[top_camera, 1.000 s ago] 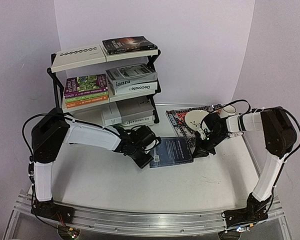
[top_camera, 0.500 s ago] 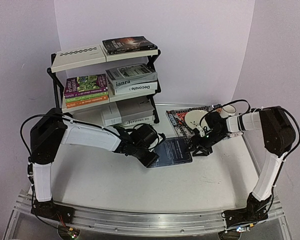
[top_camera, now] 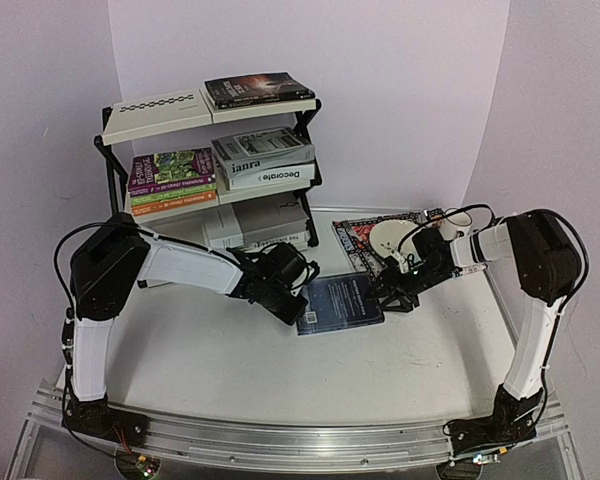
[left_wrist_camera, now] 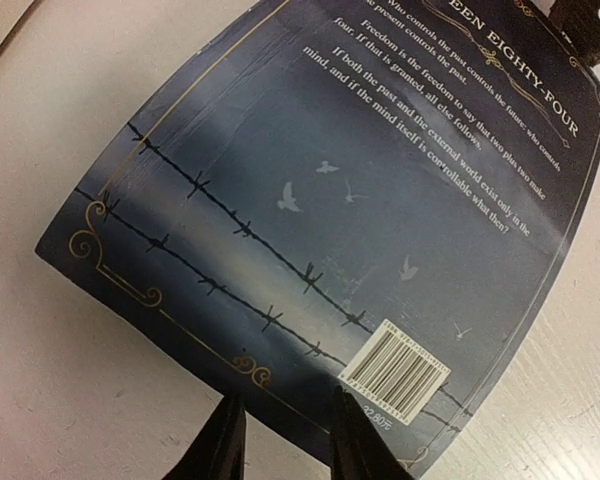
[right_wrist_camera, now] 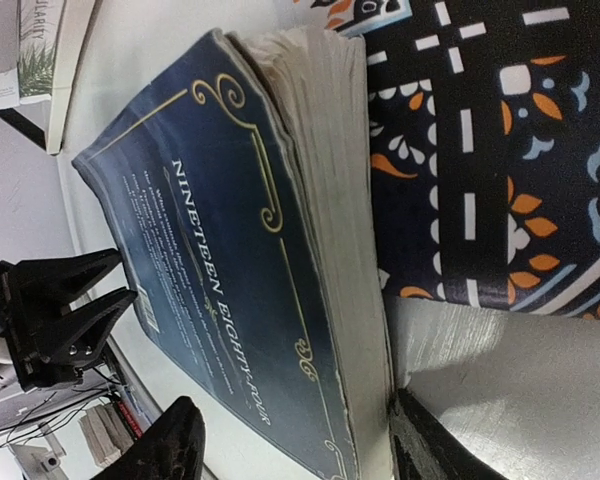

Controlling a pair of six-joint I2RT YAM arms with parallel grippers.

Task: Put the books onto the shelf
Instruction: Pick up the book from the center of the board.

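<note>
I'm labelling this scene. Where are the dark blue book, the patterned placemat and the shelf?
dark blue book (top_camera: 342,303): top external view, middle of its cover.
patterned placemat (top_camera: 353,239): top external view, bare left part.
shelf (top_camera: 152,118): top external view, left board of its top tier.

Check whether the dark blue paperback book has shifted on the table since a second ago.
No. The dark blue paperback book sits just as before against the patterned placemat's near corner.
</note>
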